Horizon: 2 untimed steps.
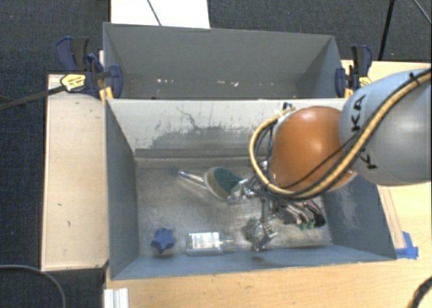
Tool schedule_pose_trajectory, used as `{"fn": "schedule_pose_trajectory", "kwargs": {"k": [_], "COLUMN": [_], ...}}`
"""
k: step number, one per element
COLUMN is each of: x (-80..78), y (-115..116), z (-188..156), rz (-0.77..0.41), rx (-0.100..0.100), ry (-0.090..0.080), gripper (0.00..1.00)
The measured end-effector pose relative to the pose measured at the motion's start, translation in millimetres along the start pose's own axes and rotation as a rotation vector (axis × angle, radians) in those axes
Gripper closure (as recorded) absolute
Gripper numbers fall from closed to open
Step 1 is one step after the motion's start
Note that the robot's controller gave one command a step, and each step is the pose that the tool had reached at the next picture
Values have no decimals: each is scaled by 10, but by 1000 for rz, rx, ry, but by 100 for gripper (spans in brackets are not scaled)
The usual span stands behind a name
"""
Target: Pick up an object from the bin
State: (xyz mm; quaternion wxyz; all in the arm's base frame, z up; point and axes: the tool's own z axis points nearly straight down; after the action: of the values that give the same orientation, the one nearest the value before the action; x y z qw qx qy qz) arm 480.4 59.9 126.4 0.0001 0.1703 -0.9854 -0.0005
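My gripper (260, 231) hangs low over the bin floor near the front wall, right of centre, under the arm's orange cover. Just to its left lies a small clear plastic bottle (205, 241) on its side along the front wall. Behind the gripper, a brush-like tool with a clear handle and a dark green head (223, 180) lies slanted on the floor. A small green, black and white thing (308, 219) lies close to the gripper's right, partly hidden under the arm.
A small blue crumpled piece (163, 239) sits in the front left corner. The arm and its cover hide the bin's back right part. The sloping back and left walls border a bare stretch of floor at the left.
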Motion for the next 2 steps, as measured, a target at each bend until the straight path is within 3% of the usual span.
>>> {"fn": "schedule_pose_trajectory", "kwargs": {"k": [1, 2], "x": [-320, -185], "y": [586, -17], "z": [-175, 22], "rz": [-92, -248], "rx": [-1, 2], "ry": [-7, 1], "gripper": [0, 0]}}
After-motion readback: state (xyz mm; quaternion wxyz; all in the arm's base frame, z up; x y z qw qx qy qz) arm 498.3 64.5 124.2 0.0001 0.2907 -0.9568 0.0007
